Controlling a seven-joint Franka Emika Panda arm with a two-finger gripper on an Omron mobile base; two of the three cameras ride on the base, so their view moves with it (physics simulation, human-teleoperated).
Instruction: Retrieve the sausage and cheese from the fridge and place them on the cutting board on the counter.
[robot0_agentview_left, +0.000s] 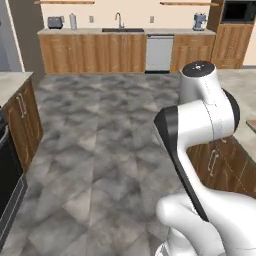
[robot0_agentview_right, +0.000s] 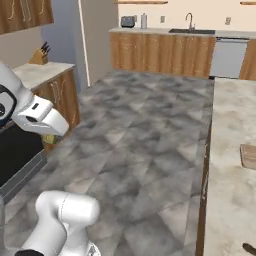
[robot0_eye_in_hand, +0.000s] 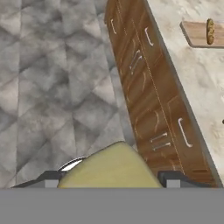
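We carry the cheese (robot0_eye_in_hand: 113, 168) pinched in our end effector (robot0_eye_in_hand: 113, 183), held high over the floor for transit. The cutting board (robot0_eye_in_hand: 197, 33) waits on the counter (robot0_eye_in_hand: 192, 74), already bearing a golden-brown stick (robot0_eye_in_hand: 210, 31), so we need the free side.
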